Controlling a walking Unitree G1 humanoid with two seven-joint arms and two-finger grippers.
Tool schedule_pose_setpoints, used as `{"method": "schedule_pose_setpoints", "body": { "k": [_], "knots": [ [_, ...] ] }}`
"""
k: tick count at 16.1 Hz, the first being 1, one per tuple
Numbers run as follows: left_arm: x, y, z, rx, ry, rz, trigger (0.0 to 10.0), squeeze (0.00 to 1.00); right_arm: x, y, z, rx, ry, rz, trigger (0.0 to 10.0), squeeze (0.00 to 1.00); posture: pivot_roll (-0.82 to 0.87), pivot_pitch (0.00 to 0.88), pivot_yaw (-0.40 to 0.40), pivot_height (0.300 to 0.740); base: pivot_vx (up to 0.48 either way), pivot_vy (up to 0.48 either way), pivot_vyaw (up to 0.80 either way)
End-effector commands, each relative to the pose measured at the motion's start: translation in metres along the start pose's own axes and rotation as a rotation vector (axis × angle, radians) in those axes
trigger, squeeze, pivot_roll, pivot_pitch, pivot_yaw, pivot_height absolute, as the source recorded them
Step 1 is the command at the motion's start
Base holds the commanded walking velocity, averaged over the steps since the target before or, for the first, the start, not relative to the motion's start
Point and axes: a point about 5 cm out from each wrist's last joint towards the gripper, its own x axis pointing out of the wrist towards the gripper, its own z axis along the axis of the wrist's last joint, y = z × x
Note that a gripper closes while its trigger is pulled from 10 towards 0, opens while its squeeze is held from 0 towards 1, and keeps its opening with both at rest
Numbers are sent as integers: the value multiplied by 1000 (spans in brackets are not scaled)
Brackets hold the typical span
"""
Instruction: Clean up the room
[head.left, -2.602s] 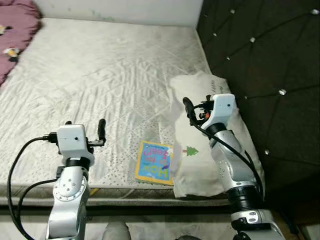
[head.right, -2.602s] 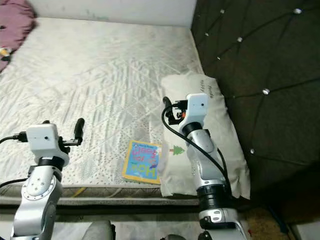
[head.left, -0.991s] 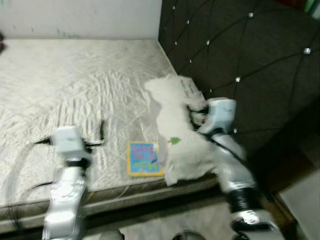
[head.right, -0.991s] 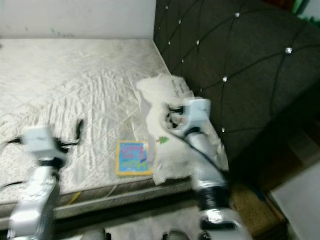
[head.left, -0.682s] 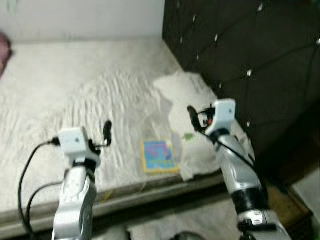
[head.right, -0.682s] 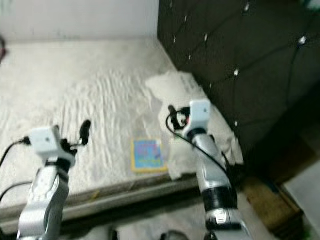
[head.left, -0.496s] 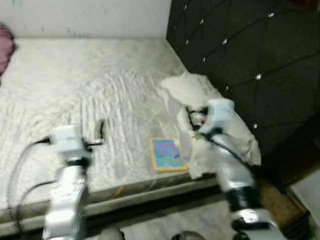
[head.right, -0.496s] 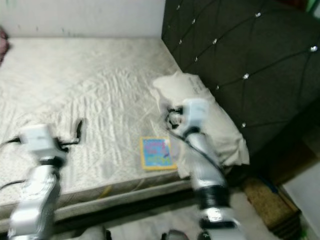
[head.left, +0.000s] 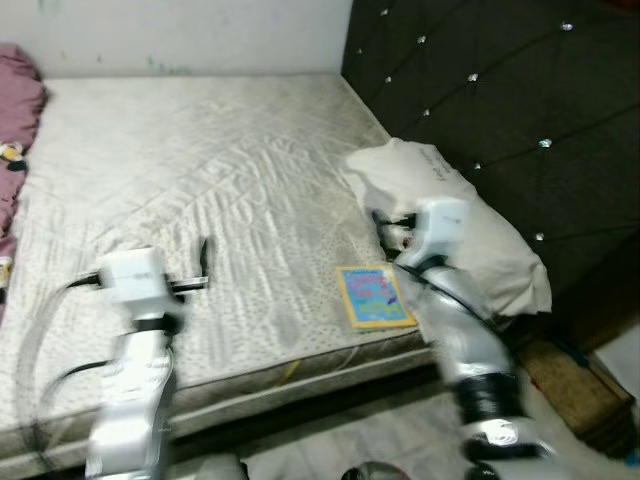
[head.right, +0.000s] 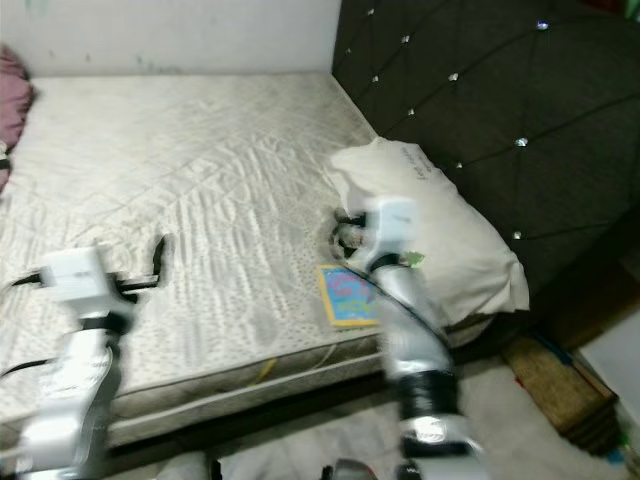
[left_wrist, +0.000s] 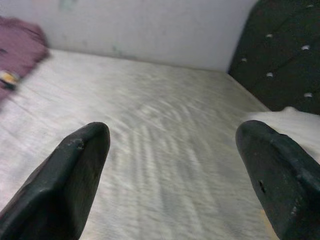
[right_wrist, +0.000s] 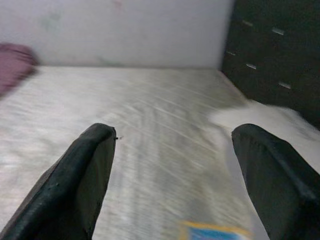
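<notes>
I see a book (head.left: 374, 296) lying flat on the bed (head.left: 200, 150), near its front edge and just beside a white pillow (head.left: 470, 225) at the headboard (head.left: 500, 90). My left gripper (left_wrist: 172, 170) and right gripper (right_wrist: 172, 170) both hover above the mattress, jaws wide, holding nothing.

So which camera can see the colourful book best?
The left eye view: the book lies whole on the mattress beside the pillow. In the right eye view the right arm overlaps its edge. The right wrist view catches just a blurry top strip between the open right gripper fingers.
</notes>
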Motion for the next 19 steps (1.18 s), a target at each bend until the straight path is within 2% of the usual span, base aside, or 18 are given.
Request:
{"method": "schedule_pose_setpoints", "body": {
  "k": [1,19],
  "knots": [
    [1,-10,1,-14,-4,-33,10000,0,-3,-14,2,-15,0,-44,10000,0,14,0,-74,740,0,480,0],
    [1,-11,2,-7,-9,-32,10000,0,0,-11,1,-38,-1,-5,10000,0,26,0,-85,740,0,480,0]
  ]
}}
